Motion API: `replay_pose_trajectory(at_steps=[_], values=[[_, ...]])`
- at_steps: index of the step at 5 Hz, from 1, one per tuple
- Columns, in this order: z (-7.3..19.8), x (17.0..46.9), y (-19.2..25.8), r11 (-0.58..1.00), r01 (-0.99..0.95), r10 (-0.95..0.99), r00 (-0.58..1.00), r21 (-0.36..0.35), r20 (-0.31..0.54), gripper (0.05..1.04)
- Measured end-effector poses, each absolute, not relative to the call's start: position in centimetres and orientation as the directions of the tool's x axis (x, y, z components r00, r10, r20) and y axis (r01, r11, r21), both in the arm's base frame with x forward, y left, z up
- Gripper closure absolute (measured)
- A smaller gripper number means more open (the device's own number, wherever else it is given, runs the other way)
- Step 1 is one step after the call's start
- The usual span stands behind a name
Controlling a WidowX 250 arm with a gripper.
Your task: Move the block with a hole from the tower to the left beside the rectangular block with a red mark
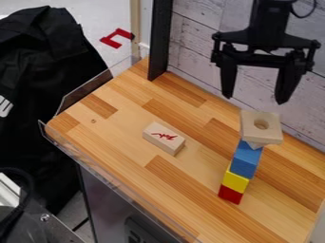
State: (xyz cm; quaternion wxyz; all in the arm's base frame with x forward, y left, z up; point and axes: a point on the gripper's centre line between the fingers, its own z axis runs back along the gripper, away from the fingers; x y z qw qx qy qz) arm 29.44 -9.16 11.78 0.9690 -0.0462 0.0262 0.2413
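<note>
Camera view, looking down at a slant: a wooden counter (120, 127) runs from the left of the frame to the lower right, with a pale plank wall (196, 38) behind it. Right of centre stands a narrow tower: a red block (230, 194) at the bottom, a yellow block (235, 181) on it, then blue (245, 163) above. A small pale wooden piece (255, 144) sits on the blue, and on that, at the very top, rests the block with a hole (272, 132), the one to be moved. It is broader than what carries it and overhangs, so it probably stays up by balance alone, and a sideways nudge could topple it. Being topmost, it can likely be lifted without unstacking anything. The black end effector (254, 99) hangs at the upper right, fingers spread wide and pointing down, holding nothing; its place just above the tower would suit a straight descent around the block. Near the centre, well apart from the tower, the rectangular block (162, 138) lies flat, its red mark facing up, perhaps so that it serves as the landmark for setting the holed block beside it.
</note>
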Motion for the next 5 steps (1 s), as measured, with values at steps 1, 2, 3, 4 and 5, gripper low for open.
replay_pose_trajectory(at_steps=[1,2,3,4,5], values=[[11.3,30.2,-10.0,0.885,-0.462,0.457,0.886,-0.065,-0.077,0.083],[10.6,30.2,-10.4,0.883,-0.467,0.461,0.883,-0.056,-0.091,0.083],[10.5,30.4,-10.8,0.871,-0.485,0.478,0.873,-0.077,-0.097,0.083],[10.5,30.5,-11.0,0.865,-0.494,0.487,0.868,-0.087,-0.094,0.083],[10.0,30.5,-11.0,0.861,-0.503,0.494,0.863,-0.078,-0.108,0.083]])
